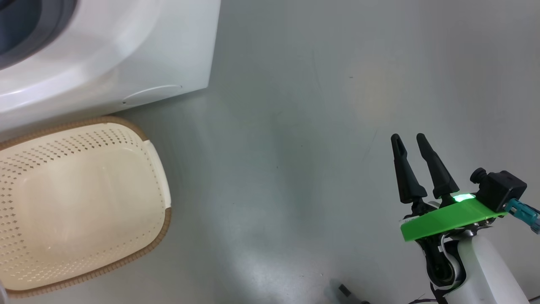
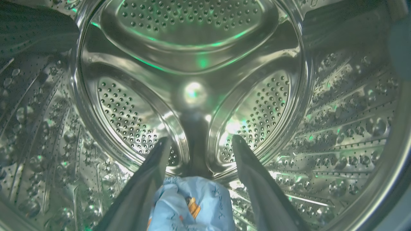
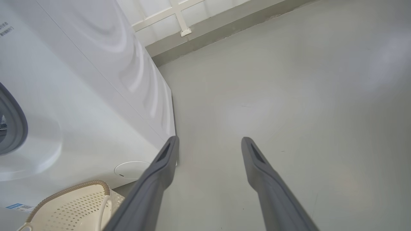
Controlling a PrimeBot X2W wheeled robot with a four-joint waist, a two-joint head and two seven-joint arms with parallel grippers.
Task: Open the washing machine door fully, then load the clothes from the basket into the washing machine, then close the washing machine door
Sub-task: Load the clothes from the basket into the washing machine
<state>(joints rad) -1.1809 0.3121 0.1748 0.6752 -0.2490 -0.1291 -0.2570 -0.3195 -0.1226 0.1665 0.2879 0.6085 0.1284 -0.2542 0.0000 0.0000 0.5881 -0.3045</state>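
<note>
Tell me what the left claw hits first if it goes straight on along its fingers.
The left claw would probably meet the drum's back wall, near the hub; depth unclear. The clothes lie low between its fingers.

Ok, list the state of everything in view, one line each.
basket: empty, on the floor
left gripper: open, reaching into the drum
clothes: lying in the drum, between the left gripper's fingers
right gripper: open, empty, over the floor

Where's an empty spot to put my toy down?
The grey floor between the basket and the right pincer is bare. The basket's inside looks bare too. It's tight where the basket sits right beside the washing machine.
</note>
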